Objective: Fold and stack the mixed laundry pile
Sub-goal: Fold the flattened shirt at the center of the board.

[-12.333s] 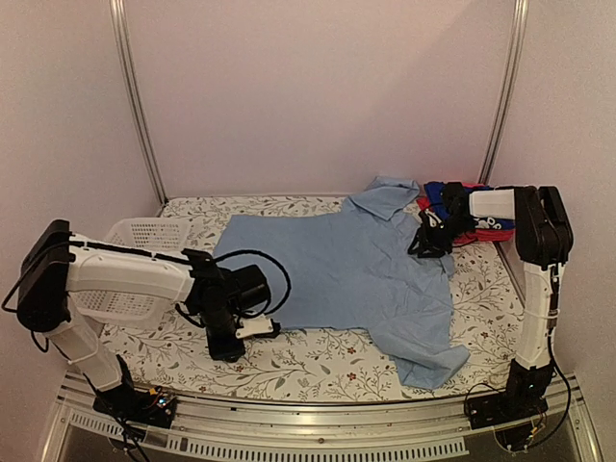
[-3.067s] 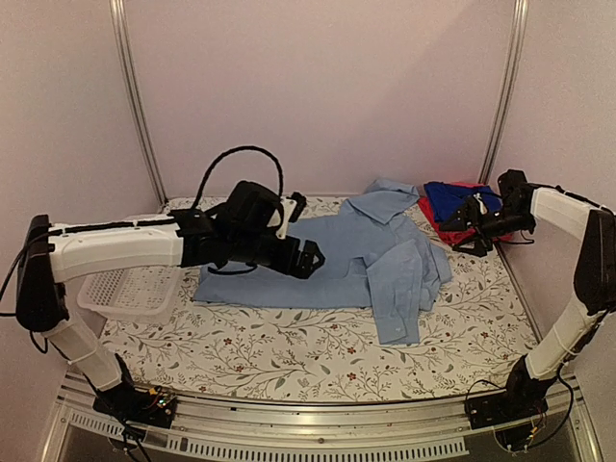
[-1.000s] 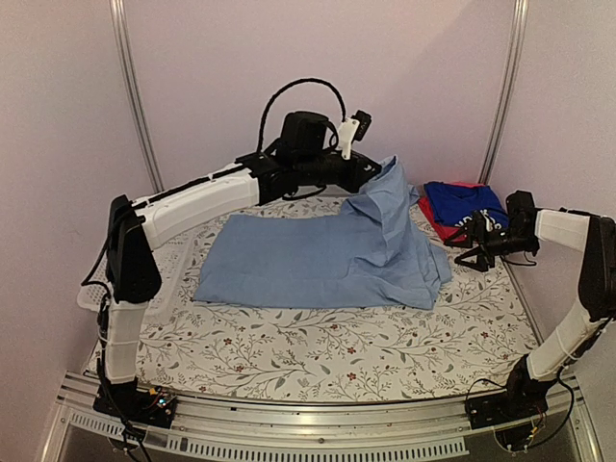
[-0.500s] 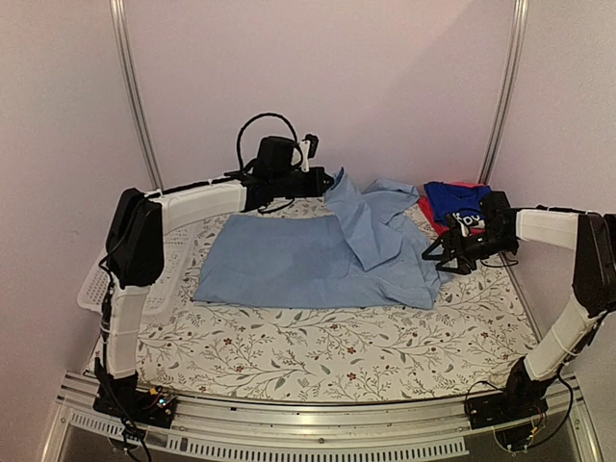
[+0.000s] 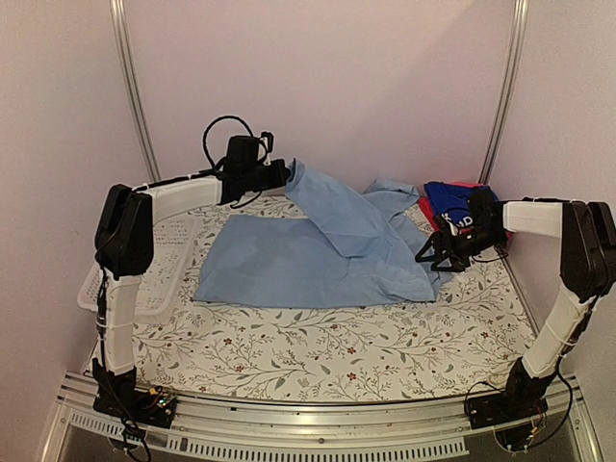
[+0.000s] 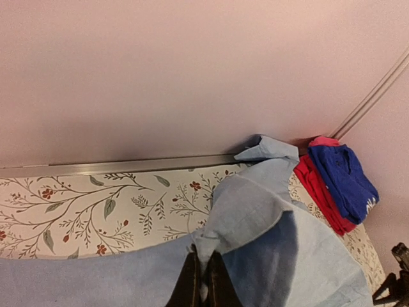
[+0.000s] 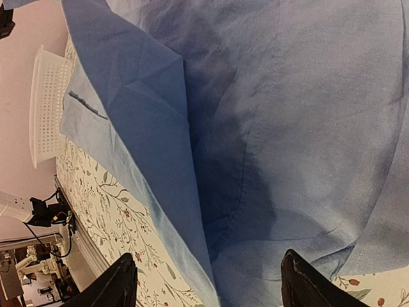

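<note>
At the left edge of the top view, the white perforated basket is standing on the floral table cover. The left arm is crossing in front of it and hiding part of its inside, so I cannot tell what is lying in it. The right wrist view is showing the same basket from its side, in the upper left corner.

The left gripper is reaching toward the back wall, upper middle of the top view, and lifting one part of the light-blue collared shirt off the cover. Only the left wrist view is showing the grip closely: the two dark fingers are pressed together and pinching a fold of this shirt. The rest of the shirt is lying flat in the middle of the cover, and one sleeve is resting near the back edge.

The right gripper is hanging at the right edge of the shirt. The right wrist view is showing its fingers spread wide, with nothing between them and the blue cloth under them.

At the far right, the royal-blue shirt with white print is lying folded on top of the red-pink garment, near the back right corner.
</note>
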